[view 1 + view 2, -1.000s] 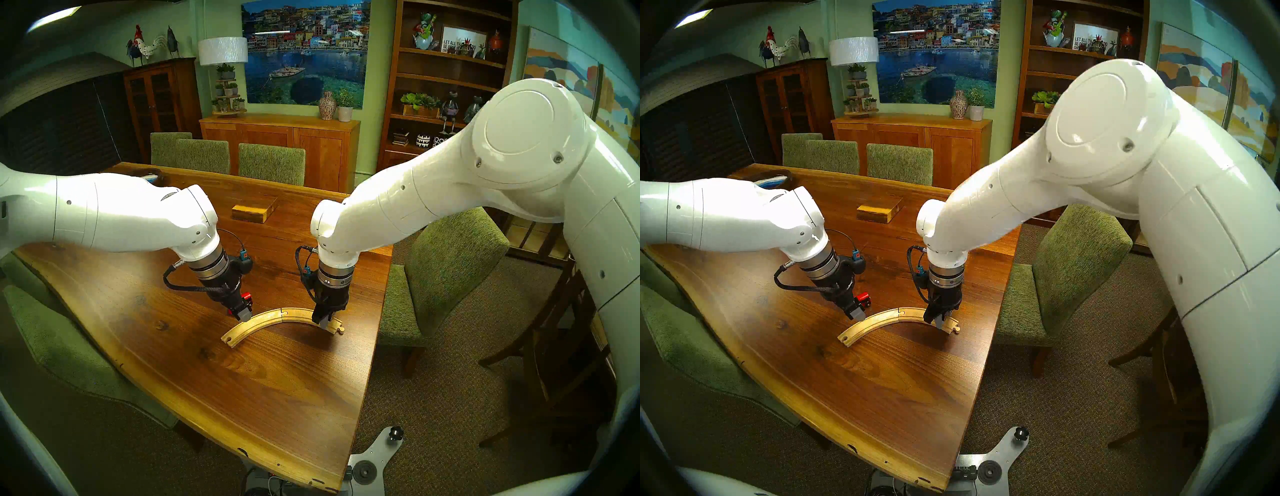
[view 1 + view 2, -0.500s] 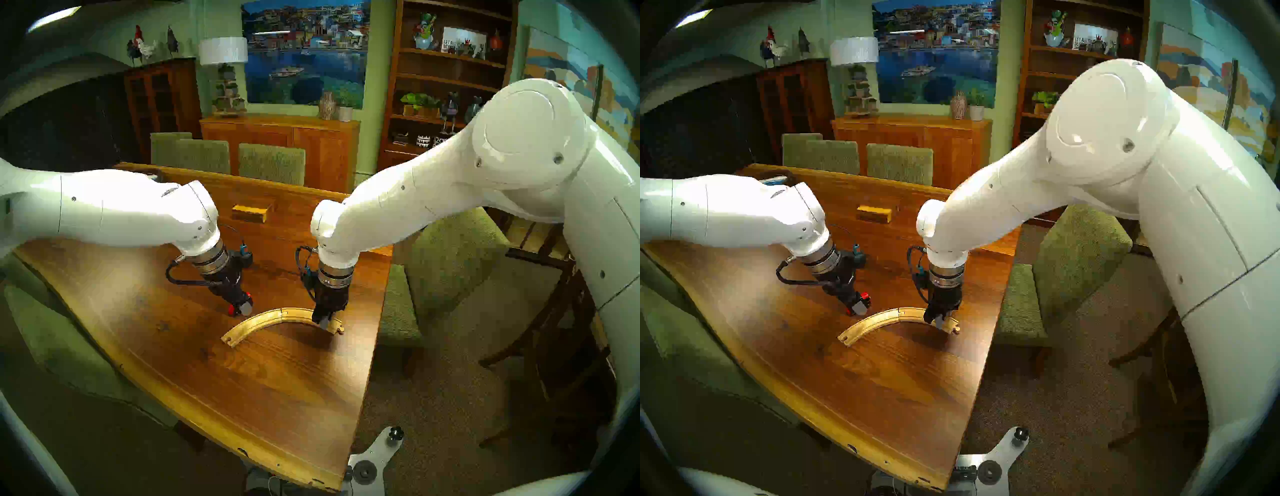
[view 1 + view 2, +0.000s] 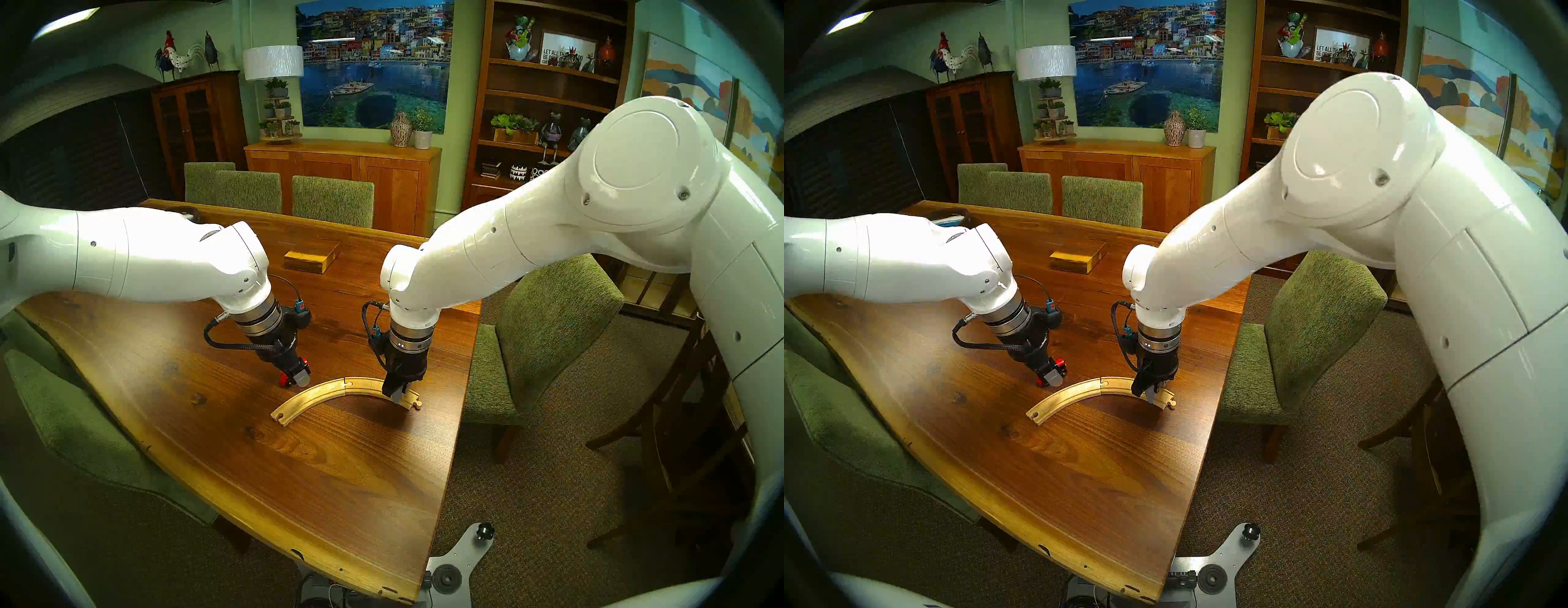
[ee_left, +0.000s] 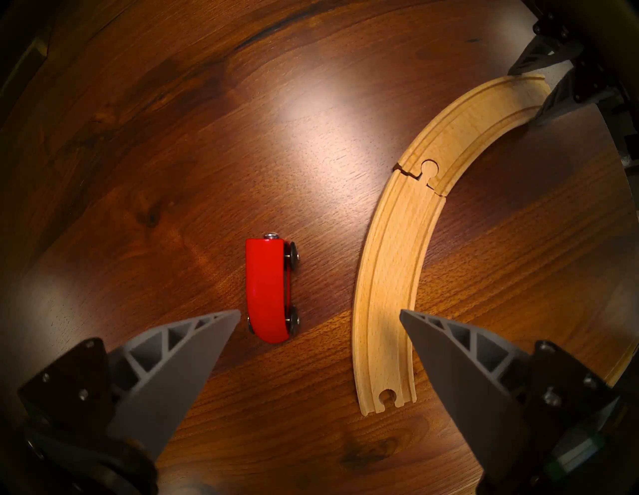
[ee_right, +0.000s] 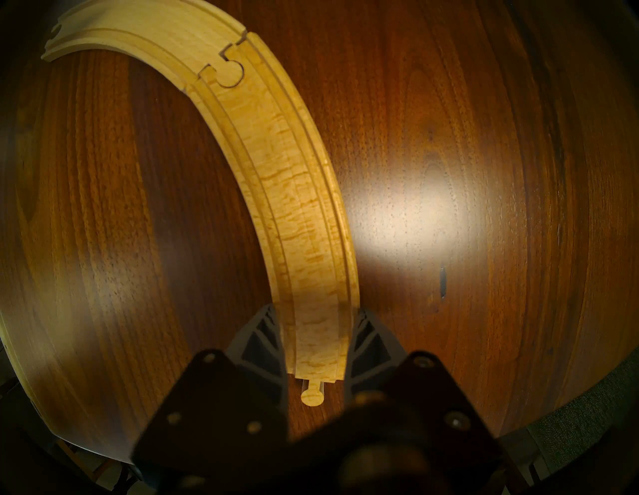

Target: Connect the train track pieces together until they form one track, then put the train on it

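Two pale-wood train track pieces lie joined as one curved track [image 3: 345, 388] on the table, with the peg-and-hole seam [image 4: 427, 173] at mid-arc. My right gripper [image 5: 316, 313] is shut on the right piece [image 5: 287, 193], its fingers pinching both sides just before the free peg end. The red train [image 4: 271, 290] stands on the table apart from the track, beside the left piece [image 4: 387, 293]. My left gripper [image 4: 320, 313] hangs open low over the table. One finger is just left of the train and the other is over the left piece. It holds nothing.
A rectangular wooden block [image 3: 312, 259] lies farther back on the table [image 3: 297, 488]. Green chairs stand along the far edge and at the right side [image 3: 551, 331]. The table's right edge runs close to the track's peg end.
My left gripper has barely moved, staying open. The right gripper and the track have not moved.
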